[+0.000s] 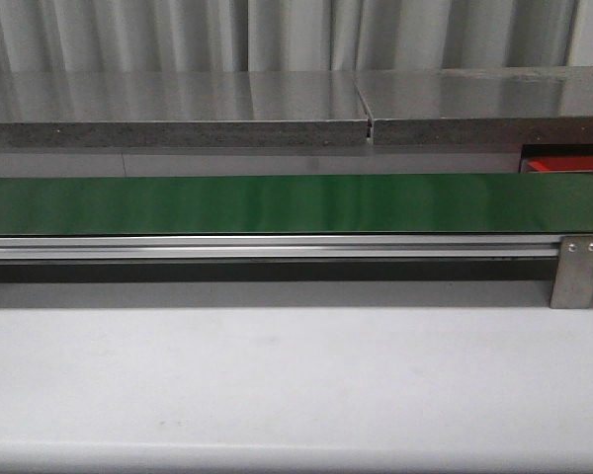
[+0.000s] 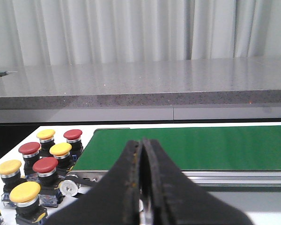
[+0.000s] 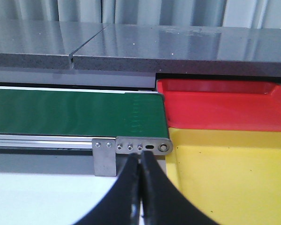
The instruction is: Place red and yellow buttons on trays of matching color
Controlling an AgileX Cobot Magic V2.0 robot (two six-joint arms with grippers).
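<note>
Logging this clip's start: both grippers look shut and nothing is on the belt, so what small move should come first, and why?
Probably open the left gripper toward the nearest red button. Its fingers are closed and empty, the buttons cluster beside the green belt's end, and the red tray and yellow tray hold nothing.

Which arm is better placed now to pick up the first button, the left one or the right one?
Probably the left. The red and yellow buttons stand beside the green belt in the left wrist view, near the shut left gripper. The right gripper, also shut, faces the red tray and yellow tray, with no buttons visible.
</note>
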